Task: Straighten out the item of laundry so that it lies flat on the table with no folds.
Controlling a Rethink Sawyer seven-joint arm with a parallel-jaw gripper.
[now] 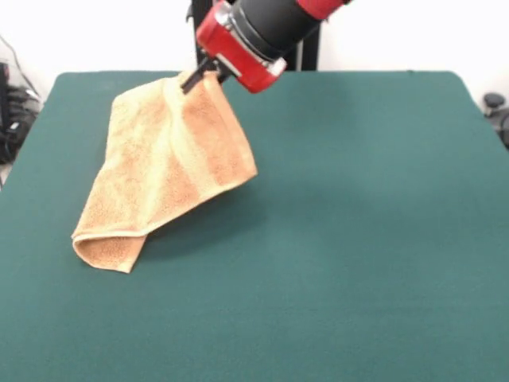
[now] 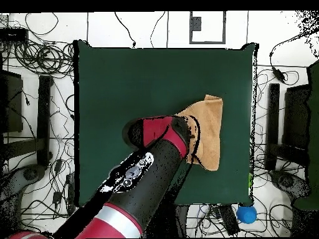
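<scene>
The tan-orange towel (image 1: 171, 163) hangs from my gripper (image 1: 196, 79), which is shut on its upper edge near the far left of the dark green table (image 1: 358, 239). The cloth drapes down in folds. Its lower corner rests folded under on the table at the front left, and its right corner hangs just above the surface. In the overhead view the towel (image 2: 209, 127) shows right of centre on the table (image 2: 124, 81), and my arm (image 2: 156, 162) covers the gripper and part of the cloth.
Cables and dark equipment (image 2: 37, 99) lie on the floor around the table. A blue ball (image 2: 247, 214) sits off the table's corner near the robot's base. A dark object (image 1: 497, 111) stands beyond the table's right edge.
</scene>
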